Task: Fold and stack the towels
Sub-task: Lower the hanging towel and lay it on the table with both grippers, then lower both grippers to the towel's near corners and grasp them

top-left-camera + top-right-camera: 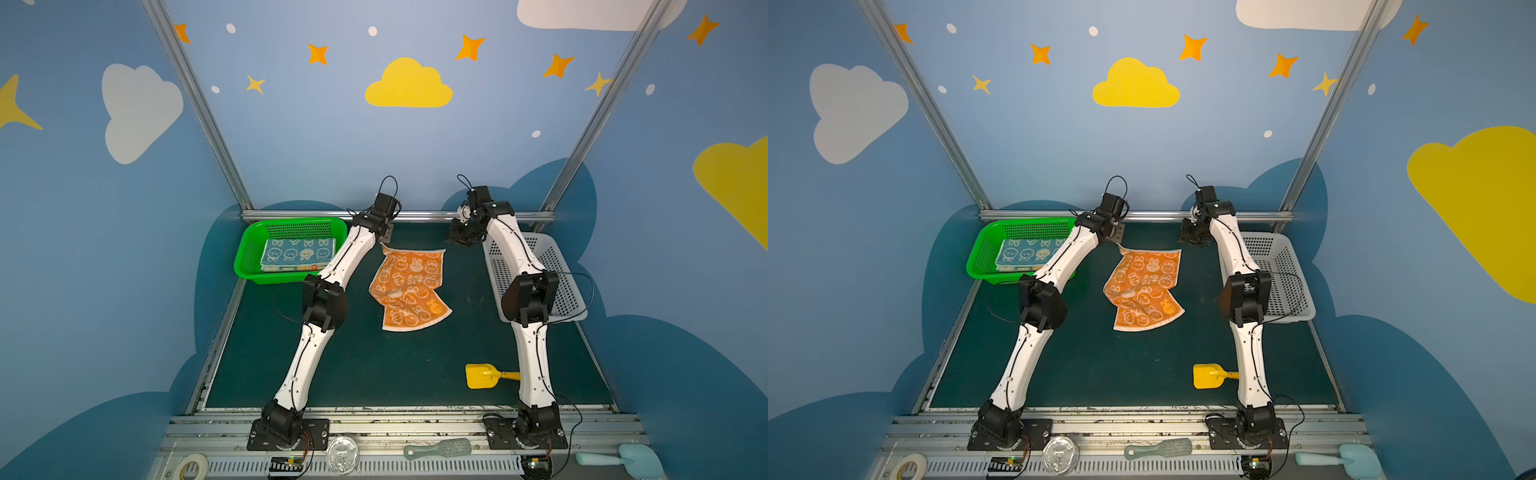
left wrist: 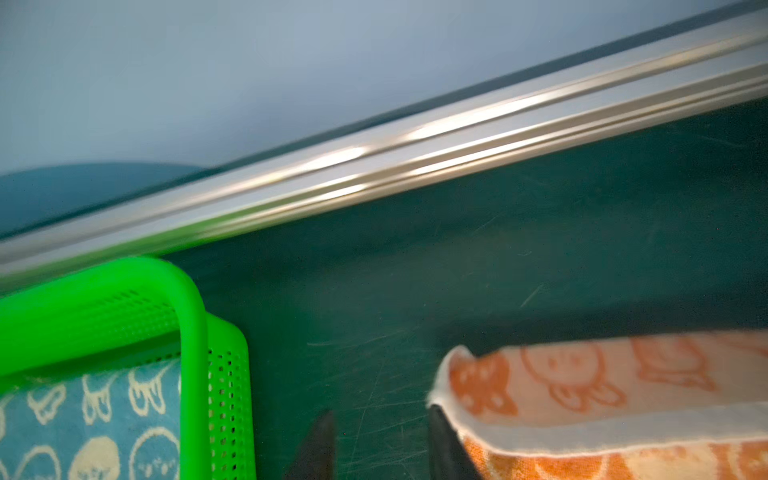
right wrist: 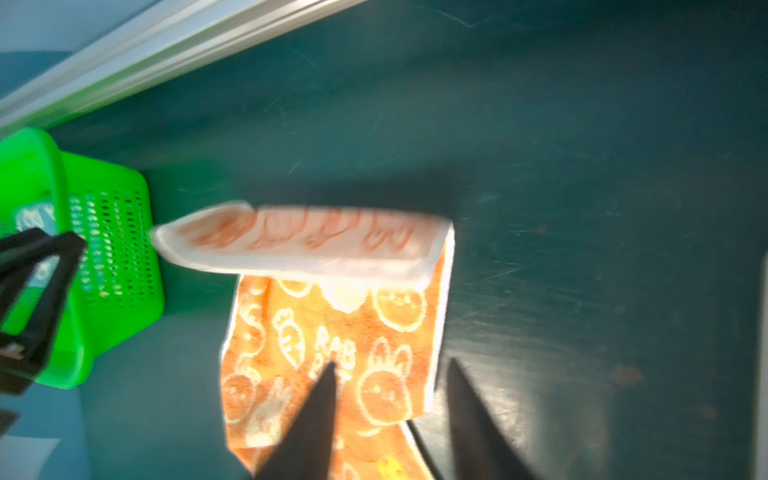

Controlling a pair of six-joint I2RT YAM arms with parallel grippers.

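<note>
Left pincer (image 2: 380, 411) and right pincer (image 3: 392, 363) both gape empty at the curled edge of the orange towel (image 1: 409, 286). Apparently this lets it settle flat for folding on the surface (image 1: 374, 365) beside the green basket (image 1: 249, 253), where folded towels (image 1: 297, 251) stack.

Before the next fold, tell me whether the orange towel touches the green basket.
Apart. The left wrist view shows bare mat between the green basket and the nearest edge of the orange towel.
</note>
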